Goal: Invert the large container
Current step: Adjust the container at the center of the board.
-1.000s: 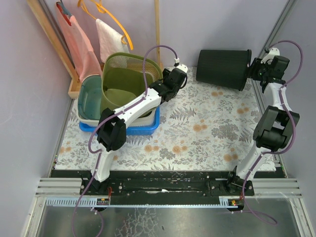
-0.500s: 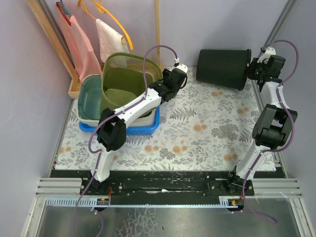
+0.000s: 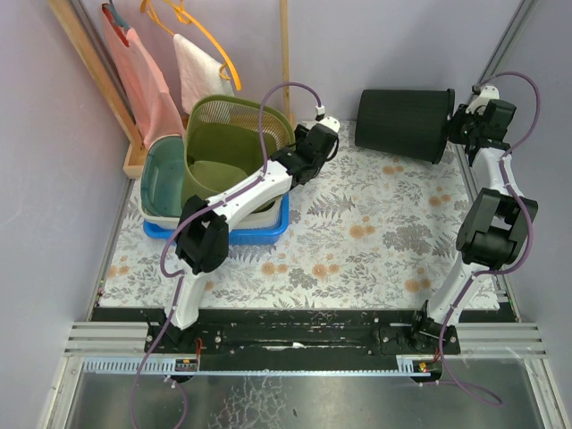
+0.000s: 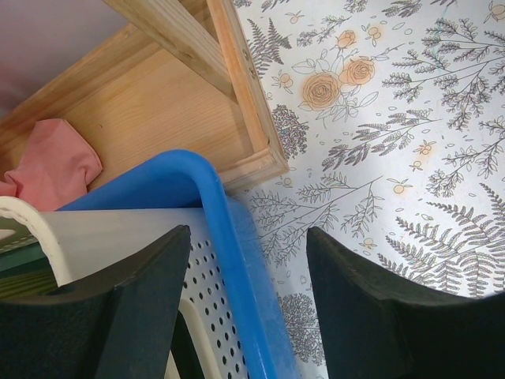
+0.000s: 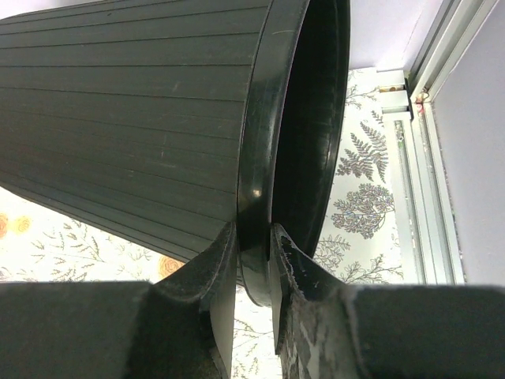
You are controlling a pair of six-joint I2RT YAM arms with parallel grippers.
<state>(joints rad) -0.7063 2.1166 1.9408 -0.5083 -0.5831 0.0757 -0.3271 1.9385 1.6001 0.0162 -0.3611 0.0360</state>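
Observation:
The large container is a ribbed black bin lying on its side at the back right of the flowered table, its mouth facing right. My right gripper is shut on its rim: in the right wrist view one finger presses the bin's outer wall and the other sits inside the mouth, with the gripper pinching the rim between them. My left gripper hangs open by the stacked baskets. In the left wrist view the left gripper straddles the blue basket's edge without touching it.
A green mesh basket sits in a white perforated one inside the blue basket, beside a teal tub. A wooden tray holds a pink cloth. Hangers with cloths lean at the back left. A metal rail borders the right side.
The right gripper's jaws have closed onto the black bin's rim and the wrist has shifted slightly to the left. The left arm has not moved.

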